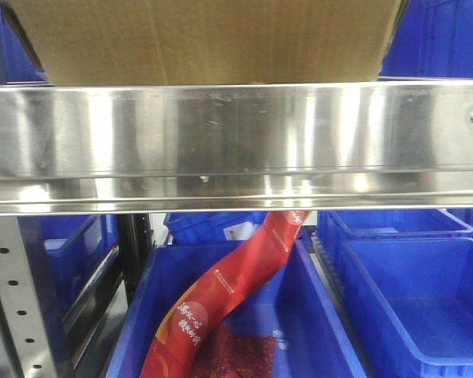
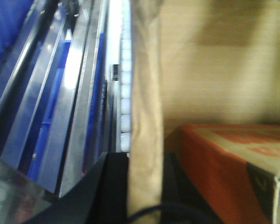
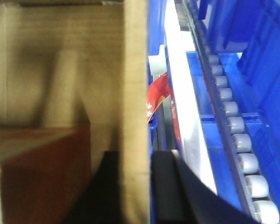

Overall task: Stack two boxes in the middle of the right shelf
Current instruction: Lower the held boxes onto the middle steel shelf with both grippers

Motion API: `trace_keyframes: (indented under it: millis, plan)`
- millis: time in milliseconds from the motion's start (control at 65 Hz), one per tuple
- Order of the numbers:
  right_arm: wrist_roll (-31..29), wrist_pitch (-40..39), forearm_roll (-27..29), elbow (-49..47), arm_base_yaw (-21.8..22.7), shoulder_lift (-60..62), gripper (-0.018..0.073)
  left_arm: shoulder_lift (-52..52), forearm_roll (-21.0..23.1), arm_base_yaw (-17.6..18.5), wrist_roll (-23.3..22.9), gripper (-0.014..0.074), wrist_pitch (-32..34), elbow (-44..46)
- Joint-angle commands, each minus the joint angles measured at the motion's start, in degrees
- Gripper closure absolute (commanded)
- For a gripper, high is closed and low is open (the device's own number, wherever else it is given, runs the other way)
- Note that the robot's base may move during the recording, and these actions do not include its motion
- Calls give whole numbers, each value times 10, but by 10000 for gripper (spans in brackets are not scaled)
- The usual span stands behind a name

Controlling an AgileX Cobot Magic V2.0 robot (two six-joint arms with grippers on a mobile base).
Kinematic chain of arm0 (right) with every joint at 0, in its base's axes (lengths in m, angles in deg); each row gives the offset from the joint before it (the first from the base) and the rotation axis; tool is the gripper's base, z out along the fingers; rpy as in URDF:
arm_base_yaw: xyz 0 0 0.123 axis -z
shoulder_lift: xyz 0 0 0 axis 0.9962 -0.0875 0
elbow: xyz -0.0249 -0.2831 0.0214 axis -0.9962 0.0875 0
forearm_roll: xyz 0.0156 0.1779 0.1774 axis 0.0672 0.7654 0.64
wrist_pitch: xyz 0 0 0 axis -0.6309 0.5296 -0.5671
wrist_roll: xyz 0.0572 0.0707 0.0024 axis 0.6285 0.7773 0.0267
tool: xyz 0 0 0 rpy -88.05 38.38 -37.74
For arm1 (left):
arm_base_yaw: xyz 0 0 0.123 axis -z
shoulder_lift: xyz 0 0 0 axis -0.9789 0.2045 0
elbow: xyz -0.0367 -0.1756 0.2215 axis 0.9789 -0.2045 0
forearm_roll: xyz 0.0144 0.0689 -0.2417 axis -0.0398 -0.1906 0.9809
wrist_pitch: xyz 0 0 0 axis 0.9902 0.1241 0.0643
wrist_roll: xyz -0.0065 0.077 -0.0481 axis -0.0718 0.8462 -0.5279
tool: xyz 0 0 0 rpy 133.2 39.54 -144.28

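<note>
In the left wrist view the left gripper (image 2: pixel 144 186) sits at the bottom centre of the frame, its two black jaws closed on the upright wall of a brown cardboard box (image 2: pixel 147 116), one jaw on the outer face and one inside. The box interior fills the upper right of that frame, and an orange-red printed carton (image 2: pixel 228 163) lies inside it at the lower right. To the left of the wall run steel rails and a line of white rollers (image 2: pixel 125 93), with blue bins behind them.

In the right wrist view the right gripper (image 3: pixel 135 191) at the bottom centre likewise pinches the opposite wall of the same box (image 3: pixel 135 84) between its black jaws. The carton (image 3: pixel 42 172) shows at the lower left inside the box. Right of the wall, a red printed strip (image 3: pixel 157 95) peeks out, and a row of grey rollers (image 3: pixel 238 135) runs diagonally past blue bins (image 3: pixel 252 42).

In the front-facing view the box (image 1: pixel 205 39) occupies the top of the frame, its lower edge right at the top of the broad shiny lip of the steel shelf (image 1: pixel 236 146); whether it rests on the board cannot be told. Below the shelf, the red strip (image 1: pixel 229 291) hangs into a blue bin (image 1: pixel 331 331), and a perforated upright (image 1: pixel 16 299) stands at lower left.
</note>
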Motion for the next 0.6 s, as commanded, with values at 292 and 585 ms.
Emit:
trace_keyframes:
  millis: [292,585]
  plan:
    - [2,-7,-13,-6,8,11,94,-8,4,-3,2,176,43,9]
    - [0,6,-13,-6,8,43,349,-33,4,16,2,508,43,28]
